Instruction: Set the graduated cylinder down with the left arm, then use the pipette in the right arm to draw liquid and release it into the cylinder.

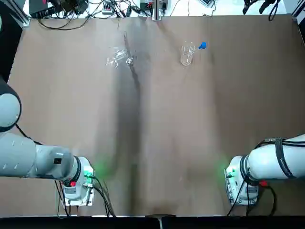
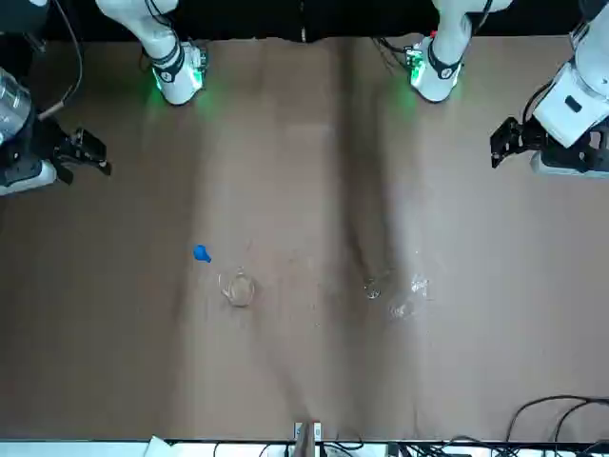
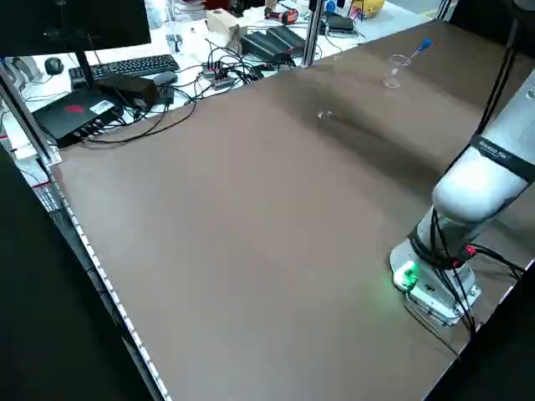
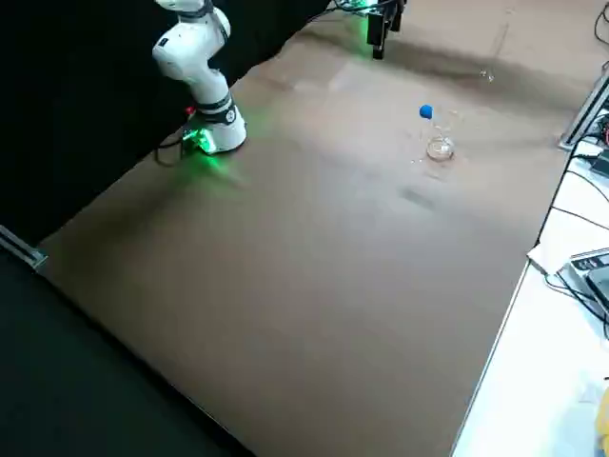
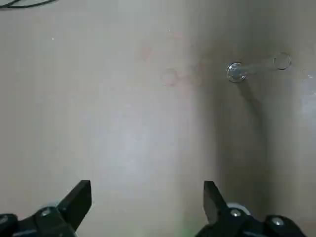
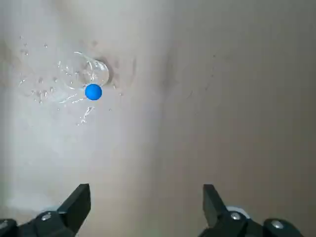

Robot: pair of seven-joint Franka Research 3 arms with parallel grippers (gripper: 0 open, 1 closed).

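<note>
brown table: thin clear graduated cylinder upright; blue-bulbed pipette in beaker; both grippers gaping, empty.

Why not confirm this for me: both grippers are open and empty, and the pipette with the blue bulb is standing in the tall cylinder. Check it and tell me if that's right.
Not quite. The left gripper and right gripper are open and empty, but the pipette stands in the short wide beaker, not the cylinder, which stands apart. The top view shows it.
</note>
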